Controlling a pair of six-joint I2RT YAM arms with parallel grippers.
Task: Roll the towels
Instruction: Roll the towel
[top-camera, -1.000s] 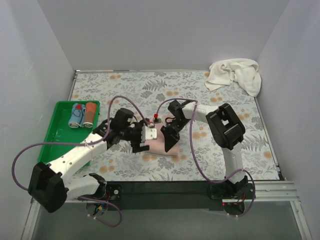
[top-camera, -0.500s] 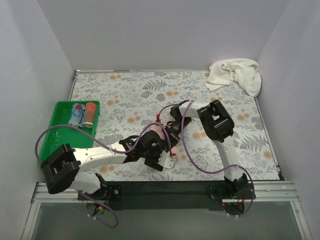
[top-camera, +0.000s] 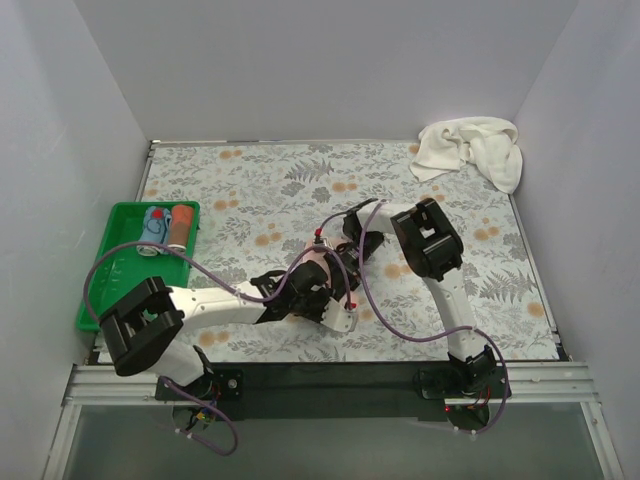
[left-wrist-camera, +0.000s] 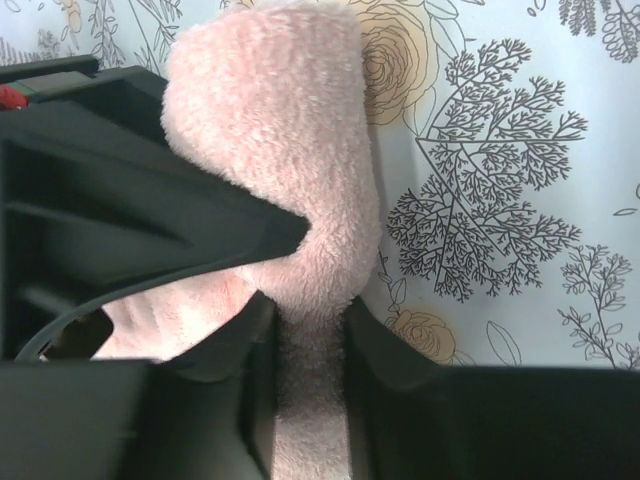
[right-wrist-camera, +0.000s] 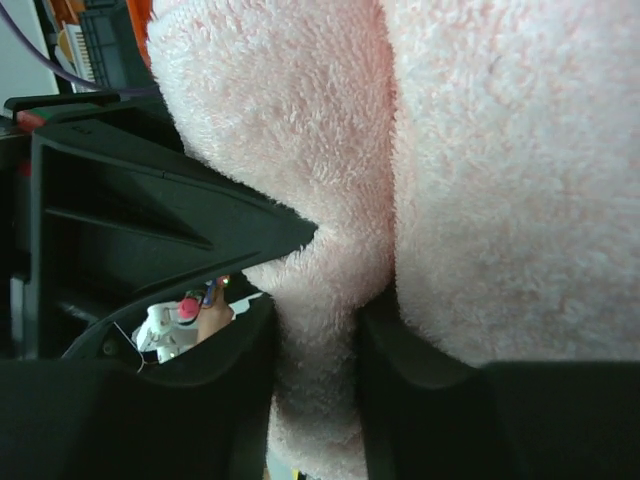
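Pink towel (top-camera: 318, 262): near the table's middle, toward the near edge, bunched up.
Left gripper (left-wrist-camera: 310, 340): clenched on a fold, probably to keep the roll tight.
Right gripper (right-wrist-camera: 320, 340): likewise clamped on a fold.
White towel (top-camera: 466, 146): far right corner, untouched.
Wrist views: show both pinches; overhead hides them.

So the small towel (top-camera: 314, 262) sits mid-table, a bit toward the near edge, with the left gripper (left-wrist-camera: 310, 370) and right gripper (right-wrist-camera: 318, 370) both pinching it. The long towel (top-camera: 470, 150) is off in the far right corner. The tray (top-camera: 115, 290) lies along the left edge, with two rolls (top-camera: 165, 228) in its far end.
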